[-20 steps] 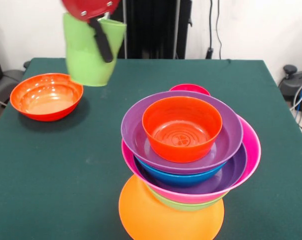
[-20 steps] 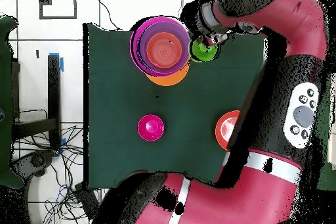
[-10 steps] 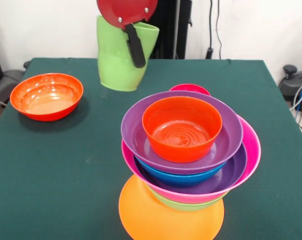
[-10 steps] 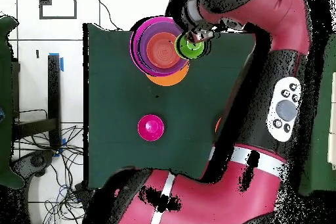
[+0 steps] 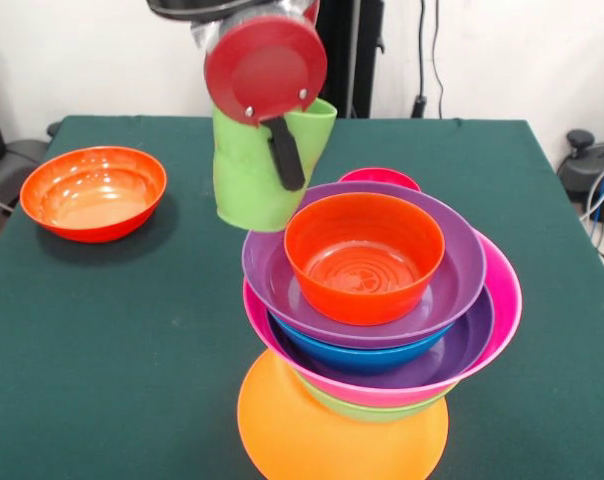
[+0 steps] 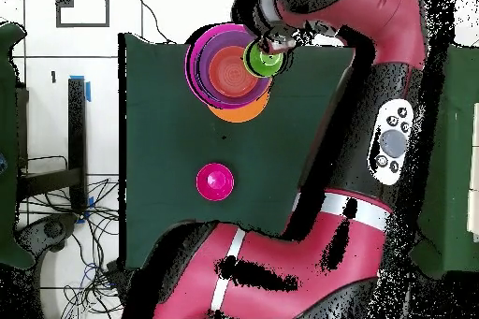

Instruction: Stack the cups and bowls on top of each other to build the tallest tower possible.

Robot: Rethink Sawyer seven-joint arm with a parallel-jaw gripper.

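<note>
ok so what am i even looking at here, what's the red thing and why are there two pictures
The red and black thing is a robot arm with a gripper at its end. Both pictures show the same moment. One camera looks across the green table toward the robot; the other hangs above and looks straight down, so it is turned half round against the first.

The gripper is shut on a light-green cup, held in the air beside a tower of stacked bowls. The tower's base is an upturned orange bowl, and a red-orange bowl sits open on top.

Lying loose on the table are another red-orange bowl and a small magenta bowl. In the overhead view, the arm hides the loose red-orange bowl.
</note>
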